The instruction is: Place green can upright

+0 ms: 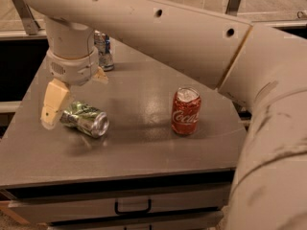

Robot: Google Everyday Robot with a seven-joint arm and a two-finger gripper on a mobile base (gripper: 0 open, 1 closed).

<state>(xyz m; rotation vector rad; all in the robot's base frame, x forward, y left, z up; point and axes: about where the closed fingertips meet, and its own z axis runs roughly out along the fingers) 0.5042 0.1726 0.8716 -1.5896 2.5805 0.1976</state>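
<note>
The green can (pixel 86 119) lies on its side on the grey table (pixel 144 152), left of centre, with its silver top facing front right. My gripper (pixel 76 92) hangs just above the can and slightly behind it. It is open. One tan finger (pixel 52 104) reaches down beside the can's left end, and the tip of the other finger (pixel 100 75) shows behind the can. The can is not held.
A red Coca-Cola can (pixel 186 111) stands upright right of centre. A crushed silver-and-blue can (pixel 104 51) stands at the back, partly behind my wrist. My big white arm crosses the top and right of the view. A drawer with a handle (pixel 132 207) is below the table's front edge.
</note>
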